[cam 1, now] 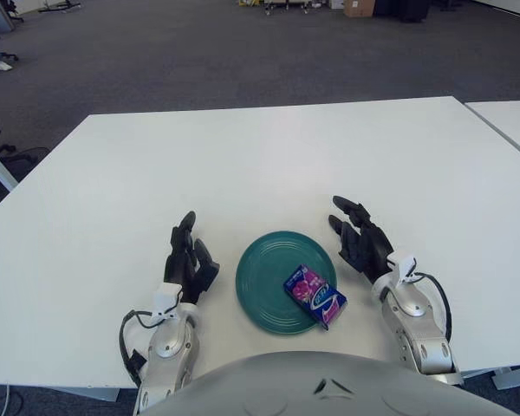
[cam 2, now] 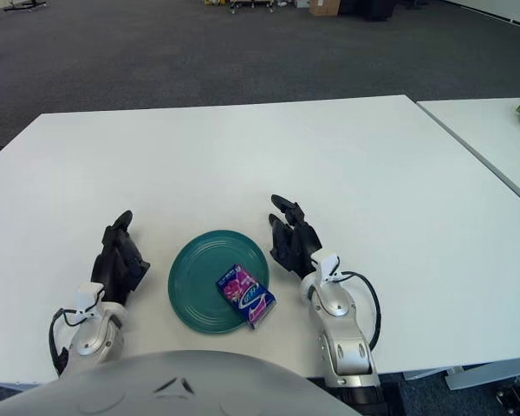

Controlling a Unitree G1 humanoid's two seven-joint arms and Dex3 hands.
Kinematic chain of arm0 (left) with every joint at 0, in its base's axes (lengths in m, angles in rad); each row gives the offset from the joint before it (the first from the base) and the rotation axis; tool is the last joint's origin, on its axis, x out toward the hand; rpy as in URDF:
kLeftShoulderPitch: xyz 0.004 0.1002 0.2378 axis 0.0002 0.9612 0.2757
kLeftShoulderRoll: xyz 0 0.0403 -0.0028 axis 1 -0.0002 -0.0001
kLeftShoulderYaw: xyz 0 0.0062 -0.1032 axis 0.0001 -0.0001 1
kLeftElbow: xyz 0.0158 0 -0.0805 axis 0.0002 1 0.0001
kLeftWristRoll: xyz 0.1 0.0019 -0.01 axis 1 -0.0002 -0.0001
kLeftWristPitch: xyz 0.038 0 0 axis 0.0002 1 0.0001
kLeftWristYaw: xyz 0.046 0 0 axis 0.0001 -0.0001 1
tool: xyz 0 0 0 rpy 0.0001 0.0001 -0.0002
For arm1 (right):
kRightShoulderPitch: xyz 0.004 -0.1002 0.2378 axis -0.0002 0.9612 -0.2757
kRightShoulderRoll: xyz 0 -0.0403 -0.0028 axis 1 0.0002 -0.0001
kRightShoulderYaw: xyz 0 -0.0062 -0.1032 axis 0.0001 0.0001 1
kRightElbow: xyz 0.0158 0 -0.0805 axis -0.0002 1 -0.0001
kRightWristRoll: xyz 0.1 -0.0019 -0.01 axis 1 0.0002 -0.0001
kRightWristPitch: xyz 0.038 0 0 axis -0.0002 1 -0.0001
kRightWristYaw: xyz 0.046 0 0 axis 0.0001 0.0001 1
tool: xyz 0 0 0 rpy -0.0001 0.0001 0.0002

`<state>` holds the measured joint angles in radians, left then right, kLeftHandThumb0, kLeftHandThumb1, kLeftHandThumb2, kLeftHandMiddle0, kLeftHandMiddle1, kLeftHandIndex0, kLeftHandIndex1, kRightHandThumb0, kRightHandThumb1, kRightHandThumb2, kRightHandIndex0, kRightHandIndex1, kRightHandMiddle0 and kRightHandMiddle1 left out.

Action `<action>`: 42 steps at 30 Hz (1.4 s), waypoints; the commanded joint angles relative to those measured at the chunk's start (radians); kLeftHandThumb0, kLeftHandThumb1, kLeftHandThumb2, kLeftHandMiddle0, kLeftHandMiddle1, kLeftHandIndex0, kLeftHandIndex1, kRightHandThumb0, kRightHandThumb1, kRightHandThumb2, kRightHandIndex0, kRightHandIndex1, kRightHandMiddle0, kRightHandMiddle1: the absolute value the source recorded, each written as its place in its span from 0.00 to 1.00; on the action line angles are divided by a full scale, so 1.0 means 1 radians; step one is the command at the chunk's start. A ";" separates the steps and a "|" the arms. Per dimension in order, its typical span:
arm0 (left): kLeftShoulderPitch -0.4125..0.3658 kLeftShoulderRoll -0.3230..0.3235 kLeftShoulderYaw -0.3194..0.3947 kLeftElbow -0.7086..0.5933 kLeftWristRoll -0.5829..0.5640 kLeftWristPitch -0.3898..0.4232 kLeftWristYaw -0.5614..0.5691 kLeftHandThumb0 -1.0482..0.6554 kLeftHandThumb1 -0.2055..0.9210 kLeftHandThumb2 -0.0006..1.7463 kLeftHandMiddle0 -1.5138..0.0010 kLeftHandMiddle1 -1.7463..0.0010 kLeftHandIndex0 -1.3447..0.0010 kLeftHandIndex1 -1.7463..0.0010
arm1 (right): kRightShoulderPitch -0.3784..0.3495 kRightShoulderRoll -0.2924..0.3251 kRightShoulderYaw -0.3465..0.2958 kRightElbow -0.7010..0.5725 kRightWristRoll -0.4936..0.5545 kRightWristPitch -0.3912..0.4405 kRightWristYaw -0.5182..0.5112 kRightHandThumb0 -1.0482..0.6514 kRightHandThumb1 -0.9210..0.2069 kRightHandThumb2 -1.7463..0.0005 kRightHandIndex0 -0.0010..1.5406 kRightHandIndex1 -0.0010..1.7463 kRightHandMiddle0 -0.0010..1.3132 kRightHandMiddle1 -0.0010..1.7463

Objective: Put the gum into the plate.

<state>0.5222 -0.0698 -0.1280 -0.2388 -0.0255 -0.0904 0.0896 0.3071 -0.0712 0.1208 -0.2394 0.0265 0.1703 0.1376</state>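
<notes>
White table (cam 1: 243, 156) in foreground; second white table (cam 1: 513, 121) just beside, right; grey carpet (cam 1: 199, 52) beyond; cardboard box (cam 1: 359, 8) far back.

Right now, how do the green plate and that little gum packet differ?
The plate is round and plain teal; the gum packet is rectangular, with pink, purple and blue print. The plate is much larger than the packet. The plate sits flat on the table, between the left hand and right hand, while the packet lies on the plate's right side, reaching its rim. Neither is touched by a hand.
</notes>
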 commanded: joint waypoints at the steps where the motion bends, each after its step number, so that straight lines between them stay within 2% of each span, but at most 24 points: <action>1: 0.005 -0.003 -0.049 0.040 0.012 -0.020 -0.036 0.05 1.00 0.59 0.86 0.99 1.00 0.65 | 0.031 -0.007 0.012 0.020 -0.021 0.014 -0.010 0.20 0.00 0.48 0.13 0.00 0.00 0.24; 6: 0.019 -0.003 -0.055 0.049 0.021 -0.076 -0.030 0.04 1.00 0.60 0.88 1.00 1.00 0.67 | 0.033 -0.003 0.012 0.036 -0.022 -0.025 -0.011 0.22 0.00 0.47 0.12 0.00 0.00 0.26; 17: 0.047 -0.020 -0.071 0.021 0.060 -0.123 0.003 0.05 1.00 0.58 0.89 1.00 1.00 0.68 | 0.032 0.007 0.020 0.066 -0.039 -0.070 -0.030 0.23 0.00 0.45 0.13 0.00 0.00 0.28; 32: 0.078 -0.043 -0.092 -0.049 0.044 -0.088 0.000 0.05 1.00 0.55 0.89 1.00 1.00 0.70 | 0.034 0.012 0.028 0.063 -0.038 -0.075 -0.037 0.23 0.00 0.45 0.13 0.01 0.00 0.29; 42: 0.096 -0.049 -0.112 -0.109 0.049 -0.026 0.009 0.05 1.00 0.54 0.88 1.00 1.00 0.68 | 0.032 0.014 0.022 0.054 -0.032 -0.072 -0.035 0.23 0.00 0.45 0.14 0.01 0.00 0.30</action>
<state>0.6175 -0.1170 -0.2372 -0.3244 0.0168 -0.1438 0.0874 0.3261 -0.0562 0.1480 -0.2021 -0.0111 0.0677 0.1027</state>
